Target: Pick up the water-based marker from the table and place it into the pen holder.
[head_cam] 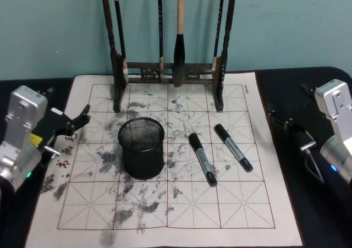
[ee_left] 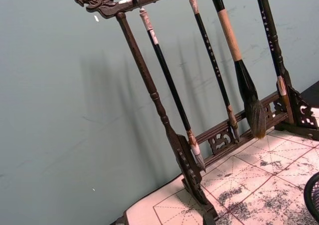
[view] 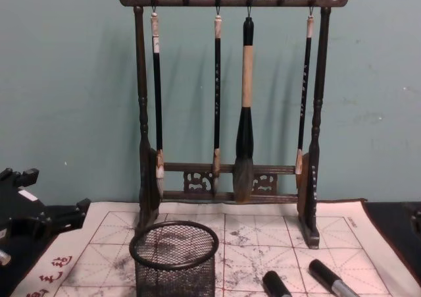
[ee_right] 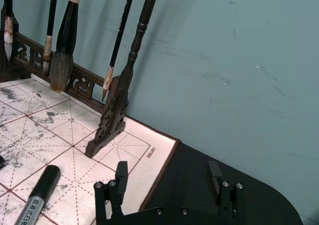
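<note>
Two black markers with grey labels lie on the ink-stained grid mat: one marker (head_cam: 202, 159) (view: 275, 285) just right of the pen holder, the other marker (head_cam: 233, 147) (view: 329, 280) (ee_right: 37, 197) farther right. The pen holder (head_cam: 142, 148) (view: 174, 257) (ee_left: 314, 195) is a round black mesh cup standing upright left of the mat's middle, with nothing in it. My left gripper (head_cam: 81, 119) (view: 66, 218) hovers at the mat's left edge, well left of the holder. At the mat's right edge my right gripper (head_cam: 273, 117) (ee_right: 168, 172) stands open with nothing between its fingers.
A tall dark wooden brush rack (head_cam: 168, 72) (view: 227, 112) with several hanging calligraphy brushes stands at the back of the mat (head_cam: 192, 215), before a teal wall. Black table surface (head_cam: 324, 215) flanks the mat on both sides.
</note>
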